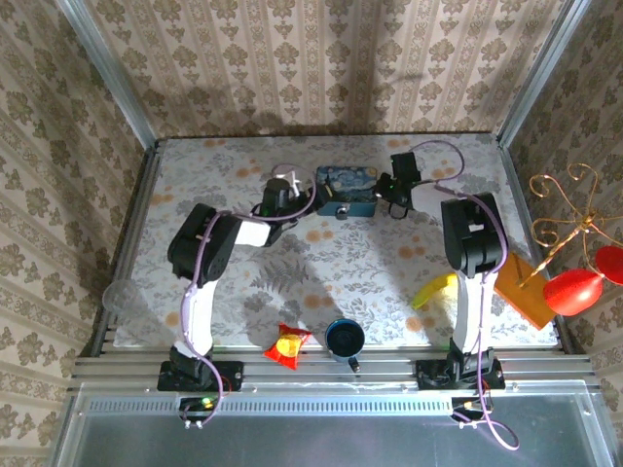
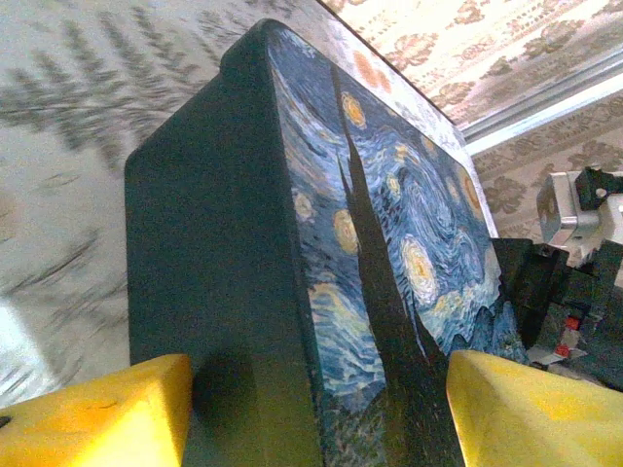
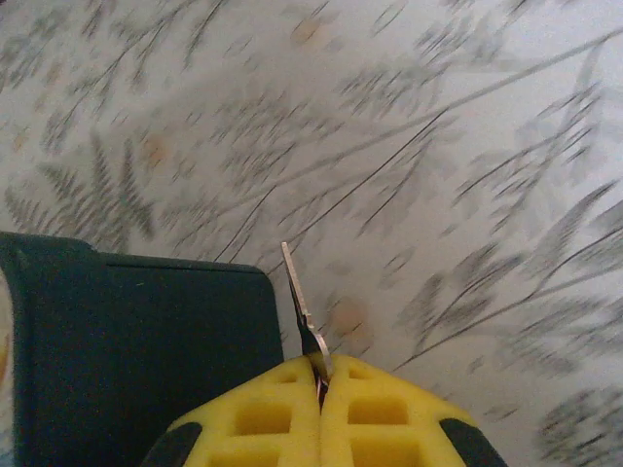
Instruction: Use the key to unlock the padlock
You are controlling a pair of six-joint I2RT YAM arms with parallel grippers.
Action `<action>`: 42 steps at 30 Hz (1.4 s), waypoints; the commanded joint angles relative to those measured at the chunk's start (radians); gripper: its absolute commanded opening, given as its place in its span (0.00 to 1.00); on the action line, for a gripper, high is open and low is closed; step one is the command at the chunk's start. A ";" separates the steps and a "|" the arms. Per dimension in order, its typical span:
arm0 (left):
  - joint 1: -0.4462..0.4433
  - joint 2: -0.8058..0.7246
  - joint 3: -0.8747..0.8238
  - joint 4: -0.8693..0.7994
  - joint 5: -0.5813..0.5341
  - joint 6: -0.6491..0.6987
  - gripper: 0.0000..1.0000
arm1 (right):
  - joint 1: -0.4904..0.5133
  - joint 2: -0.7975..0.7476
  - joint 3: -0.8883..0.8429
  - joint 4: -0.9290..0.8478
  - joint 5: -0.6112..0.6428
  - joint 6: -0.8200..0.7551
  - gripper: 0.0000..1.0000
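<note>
Patterned wallpaper (image 1: pixel 292 58) closes the room in on three sides, and a flowered surface (image 1: pixel 214 175) lies between metal rails. The biggest thing on it is the blue tin (image 1: pixel 344 190), painted with a starry night, lying between the two sets of jaws. The left jaws are opening around its edge from their side, one yellow pad (image 2: pixel 97 413) by its dark wall and the other by the painted lid. Well back from both jaws, toward the arm bases, sit a dark cup (image 1: pixel 345 338) and a red and yellow packet (image 1: pixel 288 345). The right jaws, just off the tin's other end, are pressed shut on the key (image 3: pixel 300 297). Its thin blade sticks out ahead of them, with the tin's dark corner just to their left. The padlock (image 1: pixel 343 212) seems to be the tiny speck on the tin's near wall, roughly midway between both jaws. It is too small to make out.
</note>
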 commanded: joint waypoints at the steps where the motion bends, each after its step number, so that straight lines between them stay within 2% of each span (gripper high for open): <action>1: -0.054 -0.097 -0.114 0.153 0.056 0.001 0.70 | 0.123 -0.044 -0.052 0.065 -0.142 0.056 0.00; 9: -0.090 -0.267 -0.414 0.307 -0.054 -0.080 0.70 | 0.268 -0.152 -0.222 0.139 -0.094 0.155 0.00; 15: -0.087 -0.402 -0.524 0.211 -0.148 -0.046 0.70 | 0.340 -0.207 -0.280 0.124 -0.022 0.182 0.00; 19: -0.085 -0.423 -0.534 0.167 -0.165 -0.023 0.72 | 0.337 -0.168 -0.218 0.087 -0.012 0.171 0.00; 26: -0.060 -0.326 -0.461 0.207 -0.138 -0.015 0.76 | 0.294 -0.061 -0.071 0.044 -0.017 0.166 0.00; 31: -0.023 -0.307 -0.439 0.200 -0.149 -0.009 0.80 | 0.259 -0.043 -0.035 0.008 -0.029 0.159 0.00; 37: 0.004 -0.404 -0.511 0.144 -0.236 -0.001 0.89 | 0.219 -0.127 -0.116 -0.017 0.020 0.143 0.00; 42: -0.003 -0.584 -0.570 -0.063 -0.364 -0.001 0.91 | 0.177 -0.219 -0.234 -0.008 0.044 0.143 0.00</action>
